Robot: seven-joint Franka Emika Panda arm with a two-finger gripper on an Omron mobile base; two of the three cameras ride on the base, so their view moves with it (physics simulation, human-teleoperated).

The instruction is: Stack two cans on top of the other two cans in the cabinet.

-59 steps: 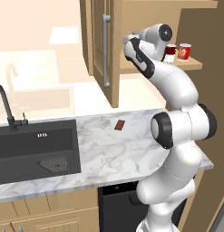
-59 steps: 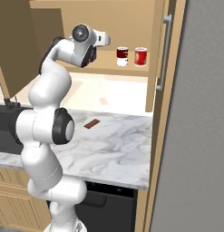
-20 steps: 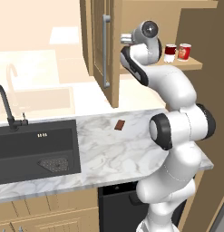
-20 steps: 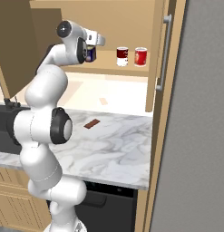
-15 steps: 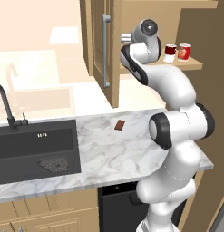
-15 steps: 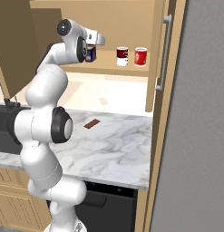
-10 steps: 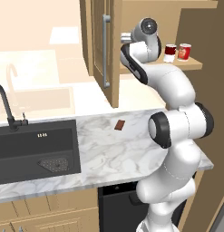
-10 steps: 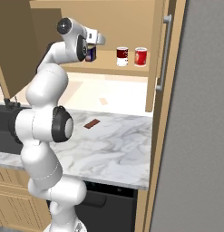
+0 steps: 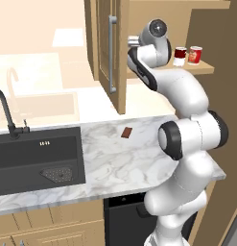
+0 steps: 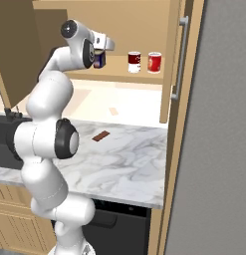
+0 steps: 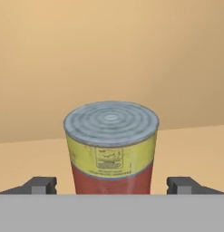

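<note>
Grey-topped can (image 11: 111, 149) stands between spread jaws, gaps either side; bare shelf (image 11: 190, 145) around it.

Three cans are countable in the cabinet (image 10: 139, 20): a dark red and white can (image 10: 134, 62) and a bright red can (image 10: 154, 62) side by side at the right, and a grey-topped red-and-yellow can (image 11: 111, 147) in the hand view. One small brown bar (image 9: 126, 131) lies on the counter (image 9: 139, 163). One sink (image 9: 38, 156) with one black faucet (image 9: 7, 115) sits at the left.

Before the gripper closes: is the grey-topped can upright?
Upright: the can shows its grey top level, label reading straight, between the open fingertips.
</note>
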